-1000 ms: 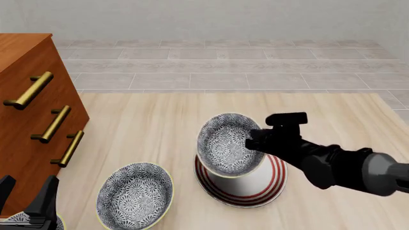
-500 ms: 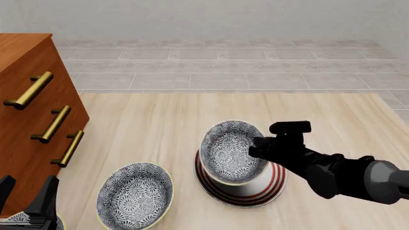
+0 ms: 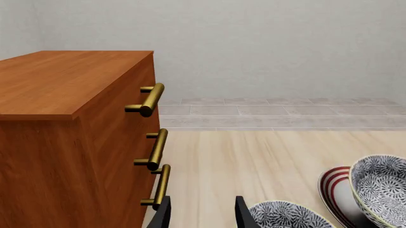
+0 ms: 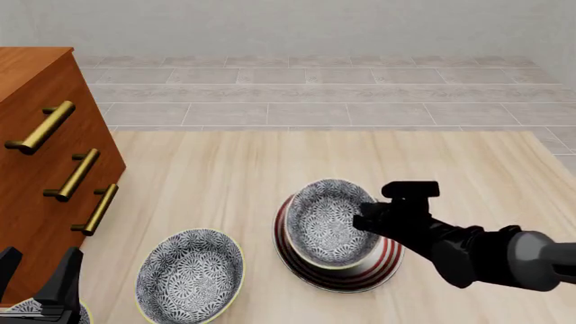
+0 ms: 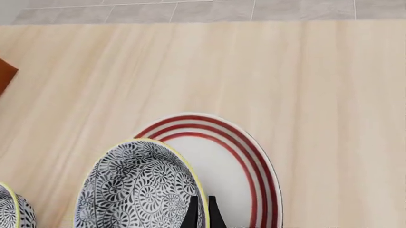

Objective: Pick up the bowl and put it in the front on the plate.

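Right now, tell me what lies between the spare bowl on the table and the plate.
Only bare tabletop, as the front view shows: the spare bowl sits apart from the plate, which carries the bowl gripped by the right gripper.

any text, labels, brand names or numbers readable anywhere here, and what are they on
None: no words, numbers, brands or signs show in any view.
The deep blue-grey floral bowl carries only pattern.
The flat white plate with red rings has only stripes.
The brown wooden drawer cabinet with brass handles is unmarked.
The black right pincer shows no lettering.
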You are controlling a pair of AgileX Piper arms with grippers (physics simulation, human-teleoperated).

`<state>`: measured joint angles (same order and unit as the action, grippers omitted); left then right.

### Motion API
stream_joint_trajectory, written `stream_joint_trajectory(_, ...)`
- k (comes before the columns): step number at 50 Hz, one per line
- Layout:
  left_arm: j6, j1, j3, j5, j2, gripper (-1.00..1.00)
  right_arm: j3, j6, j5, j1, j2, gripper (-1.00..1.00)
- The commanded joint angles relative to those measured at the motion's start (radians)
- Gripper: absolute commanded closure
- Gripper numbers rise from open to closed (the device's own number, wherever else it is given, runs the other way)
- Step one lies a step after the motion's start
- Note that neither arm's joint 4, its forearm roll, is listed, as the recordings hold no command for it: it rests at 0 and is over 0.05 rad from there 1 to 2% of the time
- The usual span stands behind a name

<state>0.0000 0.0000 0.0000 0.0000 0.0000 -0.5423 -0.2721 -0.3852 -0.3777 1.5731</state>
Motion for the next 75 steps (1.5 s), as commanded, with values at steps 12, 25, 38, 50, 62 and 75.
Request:
stream_joint_trajectory(12,0.000,0.000,0.000,0.000,0.000,-1.00,0.008,-0.011,-0.034,0.023,0.039,1.00)
stream_joint_trajectory(25,0.000,0.000,0.000,0.000,0.000,-1.00,0.011,-0.006,-0.049,0.040,0.058,1.00)
stream_joint_trajectory(38,0.000,0.000,0.000,0.000,0.000,-1.00,0.024,0.004,-0.050,0.031,0.013,-1.00)
stream_joint_trajectory(50,0.000,0.000,0.000,0.000,0.000,-1.00,0.044,0.083,-0.039,0.019,-0.085,-1.00)
stream_joint_trajectory(62,0.000,0.000,0.000,0.000,0.000,-1.00,0.049,0.075,-0.019,0.004,-0.139,-1.00)
stream_joint_trajectory(75,0.000,0.000,0.000,0.000,0.000,-1.00,0.075,0.235,-0.023,0.023,-0.246,-1.00)
